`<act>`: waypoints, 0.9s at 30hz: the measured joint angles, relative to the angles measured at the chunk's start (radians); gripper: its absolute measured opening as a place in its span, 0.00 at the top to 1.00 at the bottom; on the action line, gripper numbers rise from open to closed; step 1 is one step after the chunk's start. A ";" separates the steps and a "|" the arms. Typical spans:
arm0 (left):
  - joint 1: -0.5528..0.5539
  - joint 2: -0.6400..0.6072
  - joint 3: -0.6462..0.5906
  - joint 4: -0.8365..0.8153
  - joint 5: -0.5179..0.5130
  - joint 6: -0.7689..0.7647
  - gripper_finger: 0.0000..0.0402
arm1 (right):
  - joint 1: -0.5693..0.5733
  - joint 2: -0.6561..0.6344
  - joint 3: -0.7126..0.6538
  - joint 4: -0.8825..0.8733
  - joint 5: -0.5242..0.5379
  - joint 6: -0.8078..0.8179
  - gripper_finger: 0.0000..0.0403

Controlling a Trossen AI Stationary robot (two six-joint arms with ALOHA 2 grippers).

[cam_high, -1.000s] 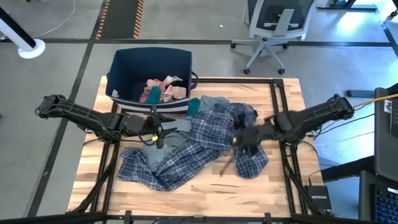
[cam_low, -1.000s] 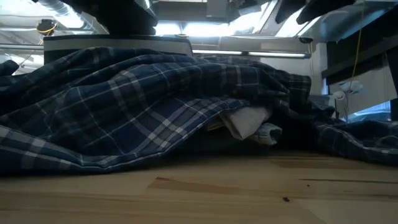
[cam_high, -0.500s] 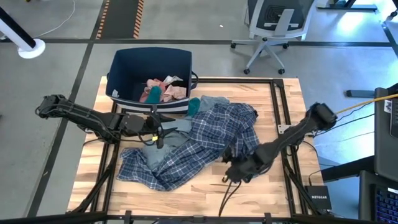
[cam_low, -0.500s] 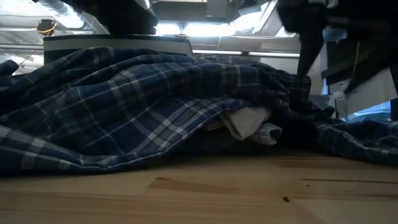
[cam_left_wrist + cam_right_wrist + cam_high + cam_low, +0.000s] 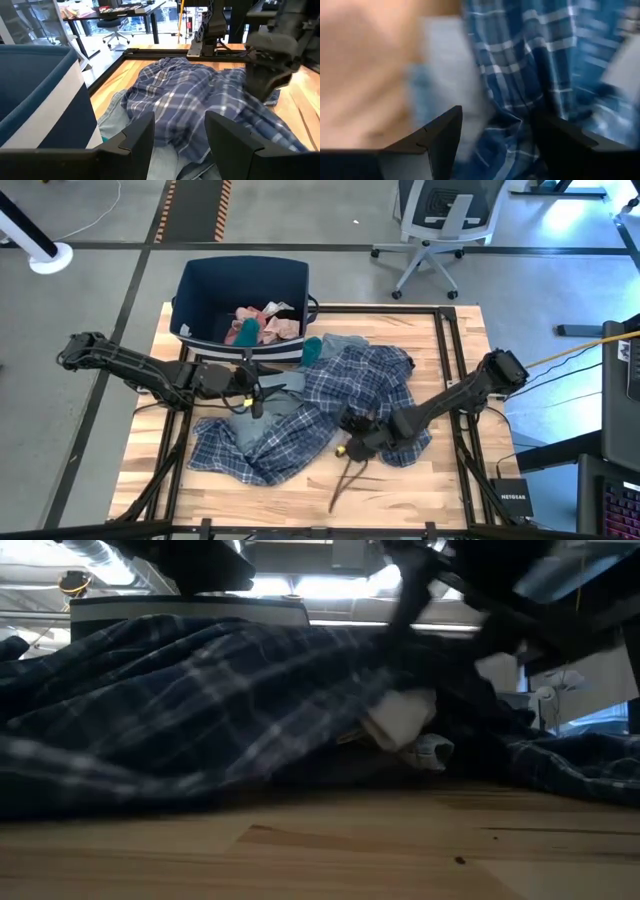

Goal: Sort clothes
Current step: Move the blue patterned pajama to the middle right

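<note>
Clothes (image 5: 300,420) lay heaped on my worktop (image 5: 440,480); right gripper (image 5: 352,442) hung wide over the plaid, left gripper (image 5: 258,392) wide too.

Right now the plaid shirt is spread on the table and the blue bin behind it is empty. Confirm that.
Not quite. The blue bin is not empty: the high view shows pink pieces and a teal piece inside it. The plaid shirt is indeed spread on the table.
</note>
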 joint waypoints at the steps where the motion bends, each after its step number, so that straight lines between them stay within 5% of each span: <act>1: 0.000 0.000 0.000 0.002 0.000 0.000 0.58 | -0.019 0.000 0.018 -0.001 0.028 -0.024 0.37; 11: 0.003 0.000 0.000 -0.009 0.000 -0.008 0.58 | -0.141 0.000 0.128 -0.034 0.179 -0.082 0.37; 18: 0.003 0.000 0.000 -0.011 0.001 -0.013 0.58 | -0.078 0.000 0.116 -0.140 -0.116 0.042 0.37; 27: 0.003 0.000 0.000 -0.005 0.000 -0.015 0.58 | 0.027 0.006 0.005 -0.089 -0.106 0.141 0.37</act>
